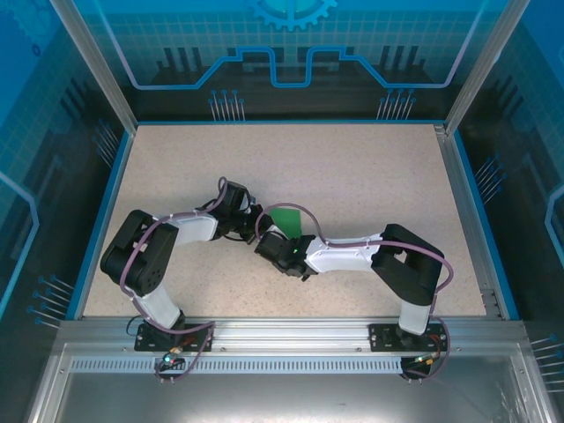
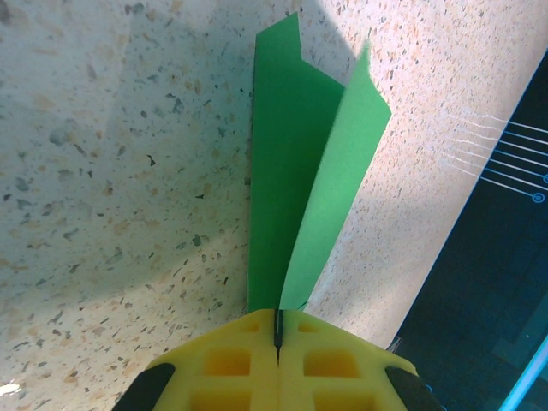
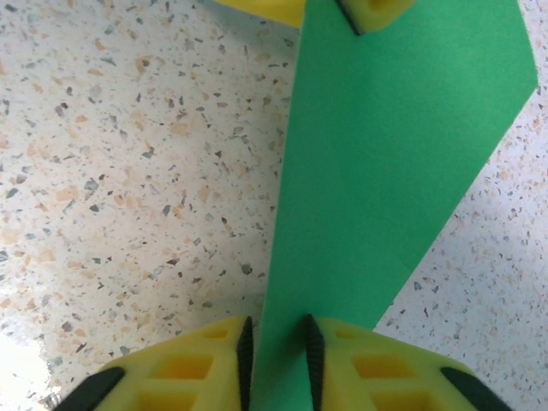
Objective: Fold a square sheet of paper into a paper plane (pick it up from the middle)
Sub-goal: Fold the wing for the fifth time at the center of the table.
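The bright green square sheet of paper (image 1: 287, 218) is folded along a crease, and its two flaps spread apart in a narrow V (image 2: 291, 197). My left gripper (image 2: 278, 321) is shut on the creased end of the sheet. It sits left of the paper in the top view (image 1: 257, 222). My right gripper (image 3: 278, 351) straddles the near end of the paper (image 3: 385, 171), with its dark pads a narrow gap apart and green showing between them. From above, the right gripper (image 1: 269, 242) is just below the left one. A yellow left fingertip (image 3: 377, 13) shows at the paper's far end.
The speckled beige table (image 1: 352, 176) has a blue rim (image 1: 97, 220) on the left and a metal rail (image 1: 476, 220) along the near edge. Both arms meet near the table's middle. Open tabletop lies beyond them, towards the back wall.
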`<action>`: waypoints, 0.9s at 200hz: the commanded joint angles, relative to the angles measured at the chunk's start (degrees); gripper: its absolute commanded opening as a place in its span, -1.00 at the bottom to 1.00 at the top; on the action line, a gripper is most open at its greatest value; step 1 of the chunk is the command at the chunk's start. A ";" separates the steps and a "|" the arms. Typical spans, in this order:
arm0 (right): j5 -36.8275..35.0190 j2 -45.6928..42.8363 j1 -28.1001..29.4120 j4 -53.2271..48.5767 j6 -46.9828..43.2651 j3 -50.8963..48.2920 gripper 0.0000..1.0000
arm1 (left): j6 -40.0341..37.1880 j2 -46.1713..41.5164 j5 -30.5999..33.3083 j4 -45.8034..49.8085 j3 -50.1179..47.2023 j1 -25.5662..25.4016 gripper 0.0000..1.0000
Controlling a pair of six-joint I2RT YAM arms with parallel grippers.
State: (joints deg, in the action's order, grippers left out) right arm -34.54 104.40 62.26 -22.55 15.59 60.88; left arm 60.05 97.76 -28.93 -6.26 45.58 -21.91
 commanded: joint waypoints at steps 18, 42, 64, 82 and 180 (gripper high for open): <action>-1.07 -0.30 0.94 -0.36 0.90 1.03 -0.71 | 0.89 -0.63 0.24 2.48 0.48 -0.02 -0.93; 0.70 -0.66 0.52 0.47 1.20 0.41 -0.85 | 0.87 -1.07 0.61 3.00 0.43 -0.06 -0.83; 3.15 -1.19 -0.46 1.73 1.37 -0.58 -0.93 | 0.70 -2.12 1.93 5.00 0.67 -0.06 -0.34; 6.85 -2.32 -1.56 3.63 0.71 -1.86 -0.94 | -0.06 -3.40 4.17 7.59 0.81 0.04 -0.09; 13.56 -5.63 -4.26 12.01 -2.89 -7.69 -0.90 | -2.92 2.14 5.26 16.37 8.65 0.32 0.07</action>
State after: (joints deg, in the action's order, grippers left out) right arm -22.59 99.98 58.65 -12.93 13.54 53.98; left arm 59.48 98.17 -24.56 5.02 51.44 -21.89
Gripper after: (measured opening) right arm 0.051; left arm 0.570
